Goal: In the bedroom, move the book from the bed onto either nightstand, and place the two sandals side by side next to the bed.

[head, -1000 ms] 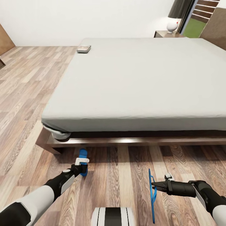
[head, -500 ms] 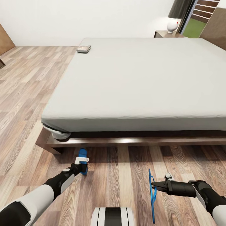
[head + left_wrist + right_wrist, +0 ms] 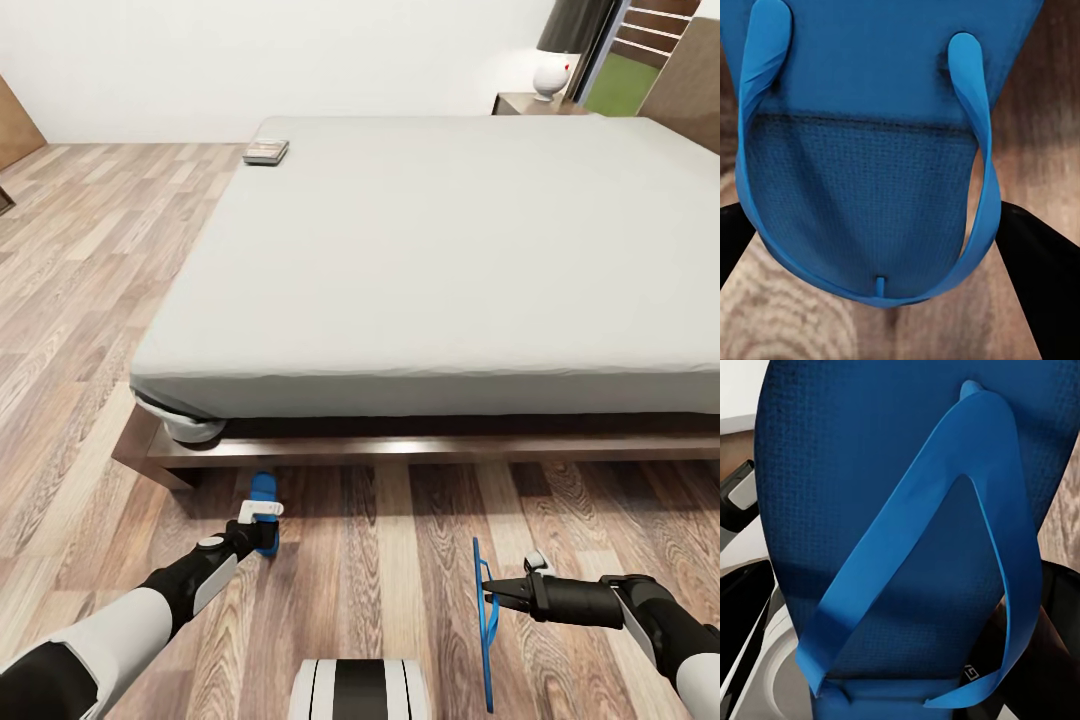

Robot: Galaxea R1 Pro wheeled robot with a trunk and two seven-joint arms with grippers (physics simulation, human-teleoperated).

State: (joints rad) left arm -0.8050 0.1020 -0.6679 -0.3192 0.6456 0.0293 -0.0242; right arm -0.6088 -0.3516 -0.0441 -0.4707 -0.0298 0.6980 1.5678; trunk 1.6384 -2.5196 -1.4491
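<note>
your left gripper [image 3: 258, 528] clamps one sandal [image 3: 263, 505] by the bed [image 3: 450, 260]; your right gripper [image 3: 492, 592] pinches the other sandal [image 3: 486, 620] on edge, ready for pairing.

Book [image 3: 267, 153] cover too small to read; bed [image 3: 450, 260] cut off at right edge; left tool [image 3: 262, 535] tips hidden behind sandal [image 3: 264, 510].

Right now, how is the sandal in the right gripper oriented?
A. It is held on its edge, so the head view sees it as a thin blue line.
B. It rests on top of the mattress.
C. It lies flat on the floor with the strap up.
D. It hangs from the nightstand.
A: in the head view the right gripper holds its sandal edge-on as a thin blue strip above the wood floor.
</note>
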